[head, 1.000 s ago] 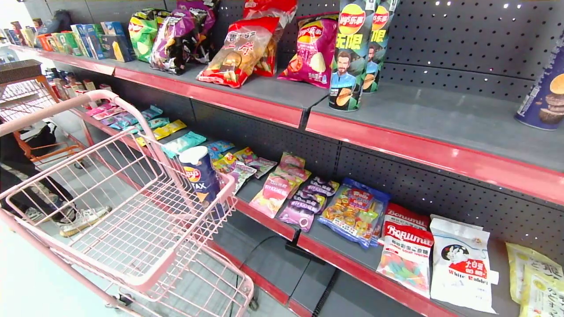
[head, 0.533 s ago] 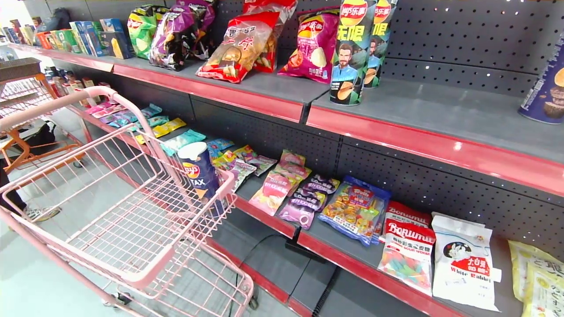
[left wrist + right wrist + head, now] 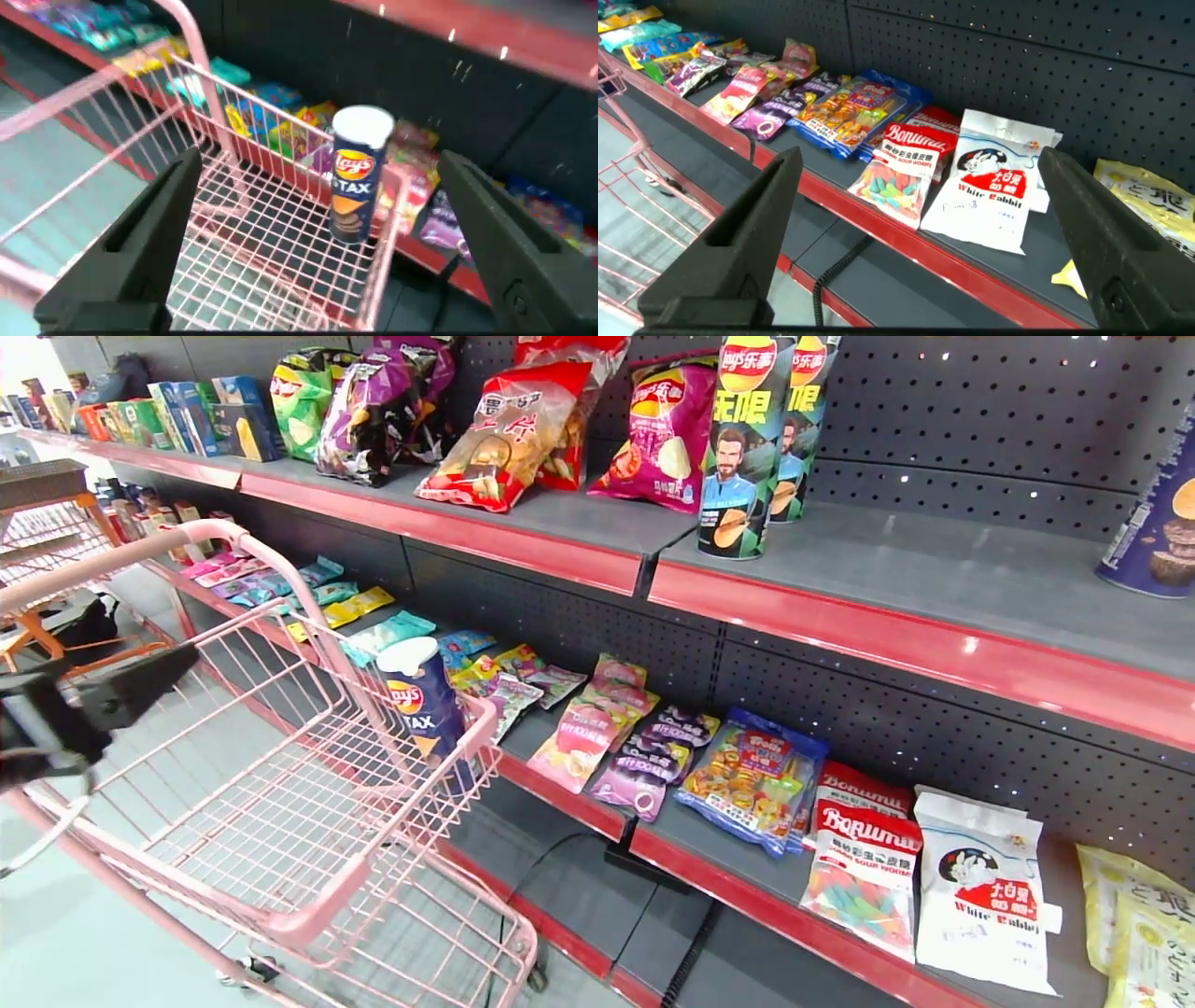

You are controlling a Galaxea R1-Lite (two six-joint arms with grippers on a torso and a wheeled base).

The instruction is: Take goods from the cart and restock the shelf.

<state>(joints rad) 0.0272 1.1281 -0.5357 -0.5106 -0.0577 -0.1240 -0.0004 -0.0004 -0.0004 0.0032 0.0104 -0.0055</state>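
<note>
A blue chips can [image 3: 425,705] with a white lid stands upright in the far right corner of the pink wire cart [image 3: 308,915]. My left gripper [image 3: 112,695] is at the cart's near left side, above the basket rim. In the left wrist view the left gripper [image 3: 320,163] is open and empty, with the can [image 3: 358,177] some way ahead between its fingers. My right gripper [image 3: 920,154] is open and empty, facing the lower shelf [image 3: 878,219] of candy bags. The upper shelf [image 3: 934,579] has a bare stretch beside two tall green chips cans [image 3: 747,448].
Snack bags [image 3: 504,429] fill the upper shelf's left part, and a blue can [image 3: 1153,532] stands at its far right. Candy packets [image 3: 747,784] cover the lower shelf. A black cable [image 3: 560,887] hangs down over the dark bottom shelf under it. A second, orange-framed cart [image 3: 56,523] is at the far left.
My left gripper has come into the head view from the left edge, above the cart. A person's legs beside the cart have gone. The camera dipped slightly.
</note>
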